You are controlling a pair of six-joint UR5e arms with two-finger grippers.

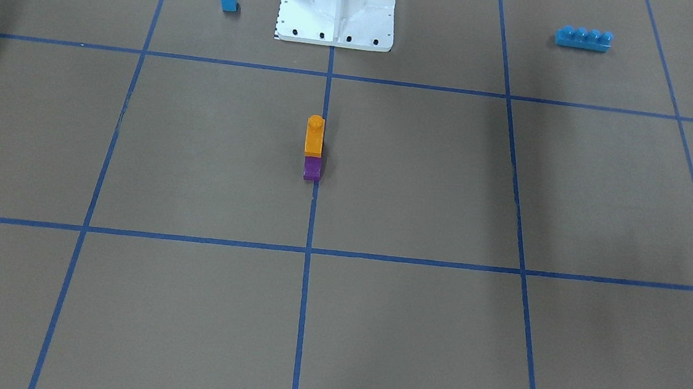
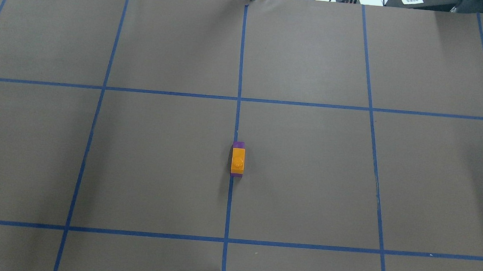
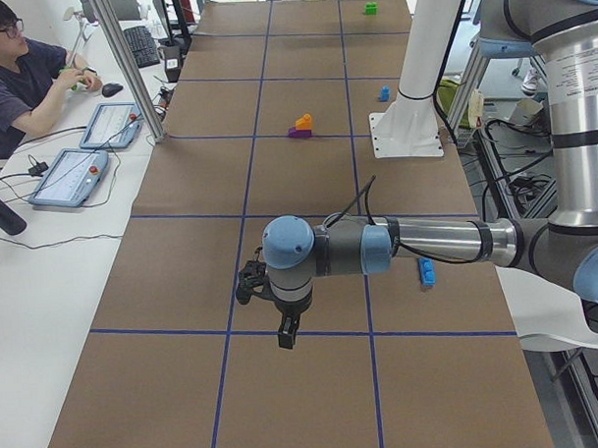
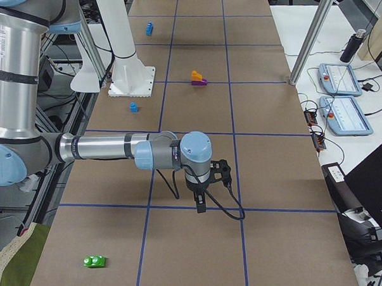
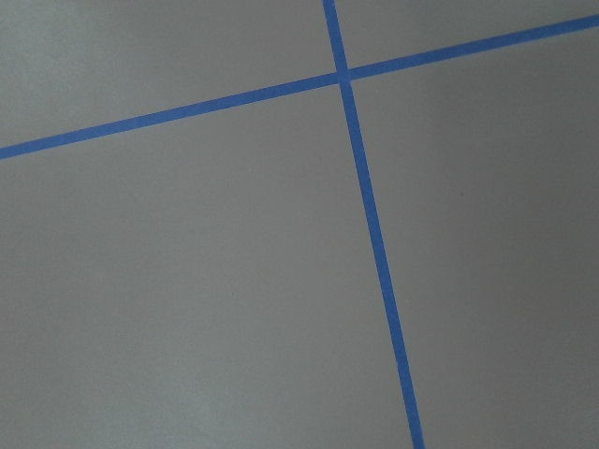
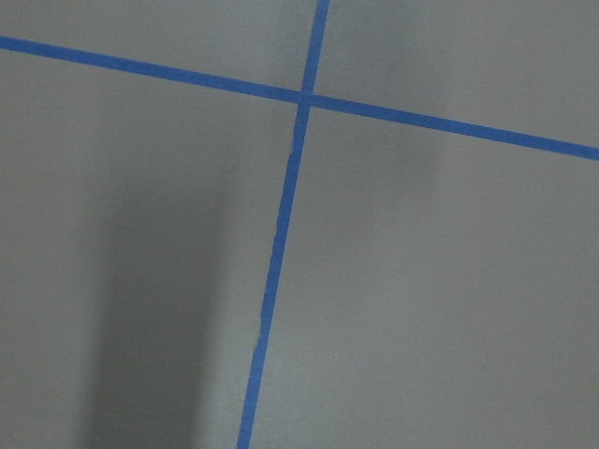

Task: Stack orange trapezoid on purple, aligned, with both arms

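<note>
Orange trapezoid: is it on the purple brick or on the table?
On the purple: the orange trapezoid sits stud-up on top of it, clear of the table.

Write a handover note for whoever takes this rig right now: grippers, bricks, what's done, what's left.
Left gripper: over bare table, far from the stack. Only a side view shows it, so I cannot tell if it is open or shut.
Right gripper: likewise over bare table, far from the stack, state not readable.
Bricks: the orange trapezoid sits on the purple at the table's middle, on the centre tape line. From overhead their sides look lined up.
Done: the stack is made and neither arm touches it.
Left: probably nothing; checking the seating up close may be worthwhile.
</note>
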